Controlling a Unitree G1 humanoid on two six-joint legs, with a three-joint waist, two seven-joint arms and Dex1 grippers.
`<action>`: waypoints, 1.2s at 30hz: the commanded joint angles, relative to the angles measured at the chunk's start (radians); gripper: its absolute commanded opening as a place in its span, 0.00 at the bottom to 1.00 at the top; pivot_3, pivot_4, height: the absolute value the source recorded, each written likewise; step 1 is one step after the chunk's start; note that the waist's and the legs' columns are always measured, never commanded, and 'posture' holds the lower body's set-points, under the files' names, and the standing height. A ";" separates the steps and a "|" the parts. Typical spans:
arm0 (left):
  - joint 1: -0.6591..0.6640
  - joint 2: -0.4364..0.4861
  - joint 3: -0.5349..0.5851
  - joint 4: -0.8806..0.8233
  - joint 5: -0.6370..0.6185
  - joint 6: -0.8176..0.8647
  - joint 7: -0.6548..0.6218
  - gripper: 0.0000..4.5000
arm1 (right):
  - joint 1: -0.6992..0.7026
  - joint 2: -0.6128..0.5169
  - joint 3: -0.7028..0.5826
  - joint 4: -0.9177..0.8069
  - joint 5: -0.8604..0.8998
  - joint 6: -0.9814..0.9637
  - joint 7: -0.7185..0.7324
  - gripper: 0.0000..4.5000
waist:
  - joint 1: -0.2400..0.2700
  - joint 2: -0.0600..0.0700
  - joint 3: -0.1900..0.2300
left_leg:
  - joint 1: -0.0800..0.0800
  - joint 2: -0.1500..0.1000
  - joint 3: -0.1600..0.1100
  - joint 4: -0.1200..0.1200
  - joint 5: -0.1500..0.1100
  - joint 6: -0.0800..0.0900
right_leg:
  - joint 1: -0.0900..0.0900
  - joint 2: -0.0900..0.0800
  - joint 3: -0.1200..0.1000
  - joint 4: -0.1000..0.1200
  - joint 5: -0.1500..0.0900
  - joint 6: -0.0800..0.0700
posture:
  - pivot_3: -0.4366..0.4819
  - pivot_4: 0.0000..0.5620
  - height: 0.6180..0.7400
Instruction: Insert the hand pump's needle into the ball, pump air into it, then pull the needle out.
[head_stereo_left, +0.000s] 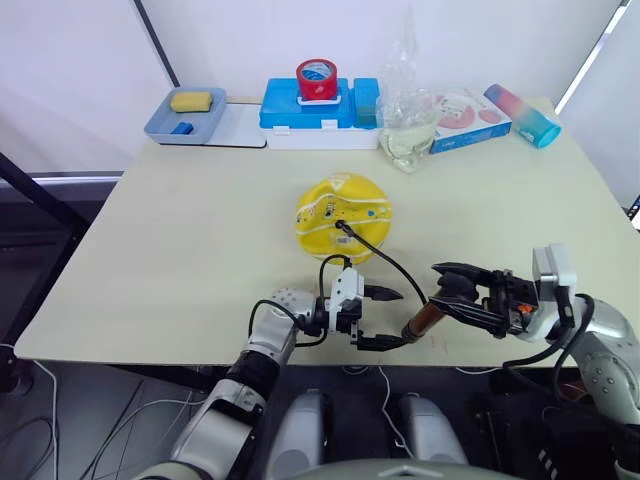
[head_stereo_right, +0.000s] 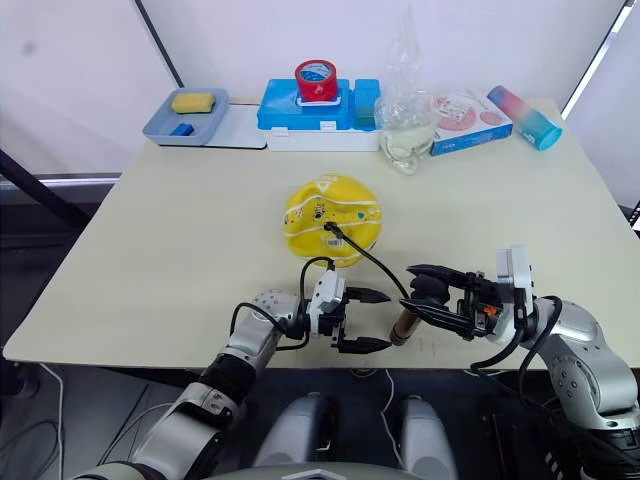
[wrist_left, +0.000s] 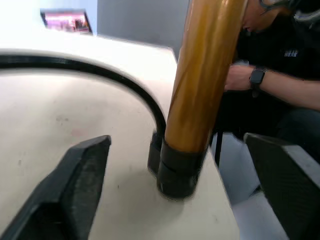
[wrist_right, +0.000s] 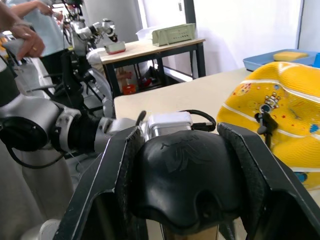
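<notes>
i see the dented yellow ball (head_stereo_left: 343, 214) mid-table with the needle (head_stereo_left: 341, 226) in it, hose running back to the hand pump (head_stereo_left: 425, 320) near the front edge. my right gripper (head_stereo_left: 452, 288) clamps its black handle; my left gripper (head_stereo_left: 385, 318) is spread wide around the barrel's base, gripping nothing.

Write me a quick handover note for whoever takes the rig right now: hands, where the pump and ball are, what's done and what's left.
Left hand: open, fingers either side of the pump's lower black cap, not gripping.
Right hand: shut on the black handle of the gold-bronze hand pump, which stands tilted at the near table edge.
Dented yellow ball sits mid-table; the thin black hose runs from it to the pump.
Done: the needle fitting looks seated in the ball.
Left: steady the base, pump, then pull the needle out.
</notes>
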 joint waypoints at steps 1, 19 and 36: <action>0.002 0.014 -0.025 -0.074 0.016 0.042 0.010 0.99 | 0.003 -0.007 -0.033 -0.046 0.011 -0.032 0.001 0.44 | 0.000 0.000 0.000 | 0.000 0.000 0.000 0.000 0.000 0.000 | 0.000 0.000 0.000 0.000 0.000 0.000 | 0.48 0.27 1.00; 0.001 -0.045 -0.109 -0.065 0.146 0.075 0.215 0.99 | 0.033 -0.011 -0.024 -0.157 -0.014 0.035 -0.184 0.44 | 0.000 0.000 0.000 | 0.000 0.000 0.000 0.000 0.000 0.000 | 0.000 0.000 0.000 0.000 0.000 0.000 | 0.48 0.27 1.00; -0.027 -0.119 -0.086 0.051 0.161 0.019 0.269 0.73 | 0.043 0.007 -0.006 -0.163 -0.025 0.025 -0.199 0.44 | 0.000 0.000 0.000 | 0.000 0.000 0.000 0.000 0.000 0.000 | 0.000 0.000 0.000 0.000 0.000 0.000 | 0.48 0.27 1.00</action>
